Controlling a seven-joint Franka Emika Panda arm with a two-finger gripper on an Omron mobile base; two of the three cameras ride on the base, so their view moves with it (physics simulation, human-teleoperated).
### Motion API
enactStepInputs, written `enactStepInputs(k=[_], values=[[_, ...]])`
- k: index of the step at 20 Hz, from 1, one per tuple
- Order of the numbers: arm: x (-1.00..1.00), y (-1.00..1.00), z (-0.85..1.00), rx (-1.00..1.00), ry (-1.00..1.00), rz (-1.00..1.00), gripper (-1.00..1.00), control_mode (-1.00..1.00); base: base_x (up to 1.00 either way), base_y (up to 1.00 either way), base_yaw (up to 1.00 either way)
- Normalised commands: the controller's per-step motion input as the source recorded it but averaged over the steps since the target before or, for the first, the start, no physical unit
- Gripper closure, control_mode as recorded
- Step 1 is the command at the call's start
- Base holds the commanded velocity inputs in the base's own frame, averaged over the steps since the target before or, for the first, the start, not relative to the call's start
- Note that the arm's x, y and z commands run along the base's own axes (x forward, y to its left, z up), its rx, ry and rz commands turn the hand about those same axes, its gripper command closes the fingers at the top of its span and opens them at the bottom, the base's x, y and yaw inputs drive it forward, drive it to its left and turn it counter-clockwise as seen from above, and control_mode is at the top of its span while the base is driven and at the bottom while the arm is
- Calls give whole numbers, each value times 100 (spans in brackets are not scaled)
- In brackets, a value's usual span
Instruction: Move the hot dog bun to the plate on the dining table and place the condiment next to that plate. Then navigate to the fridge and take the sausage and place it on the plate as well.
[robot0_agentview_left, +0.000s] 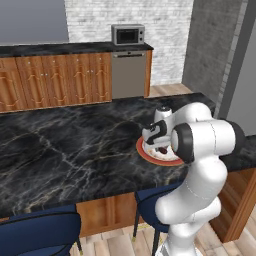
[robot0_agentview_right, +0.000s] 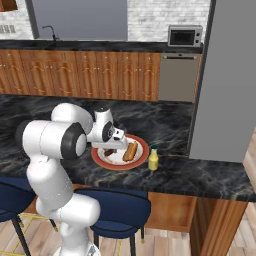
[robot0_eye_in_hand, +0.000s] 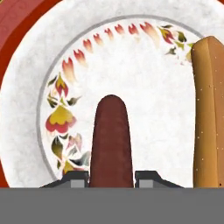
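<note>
Hand view: gripper (robot0_eye_in_hand: 112, 177) jaws clamp the sausage (robot0_eye_in_hand: 111, 140) over the plate (robot0_eye_in_hand: 26, 52), bun (robot0_eye_in_hand: 209, 113) already there; condiment (robot0_agentview_right: 153, 158) alongside; only release remains.

The black marble surface (robot0_agentview_left: 65, 150) is lying bare across its whole left stretch, offering open passage. On the plate (robot0_agentview_right: 142, 151), the hot dog bun (robot0_agentview_right: 130, 150) is occupying one side and the sausage (robot0_eye_in_hand: 111, 144) is sitting in the white centre, with a clear strip between them. The condiment (robot0_agentview_right: 153, 158) is standing just beside the plate's rim, near the surface edge. A grey wall panel (robot0_agentview_right: 225, 80) is blocking the right.
</note>
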Motion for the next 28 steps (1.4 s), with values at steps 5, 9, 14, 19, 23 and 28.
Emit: enactStepInputs(k=[5,9,14,19,23,28], values=[[2,0,-4,0,-1,0,-100,-100,0,0,0],[1,0,11,0,-6,0,-100,-100,0,0,0],[-24,0,58,-1,-12,0,-100,-100,0,0,0],[-99,0,100,0,-27,3,-100,-100,0,0,0],[-100,0,97,0,-13,3,-100,-100,0,0,0],[-100,7,48,0,0,0,-100,-100,0,0,0]])
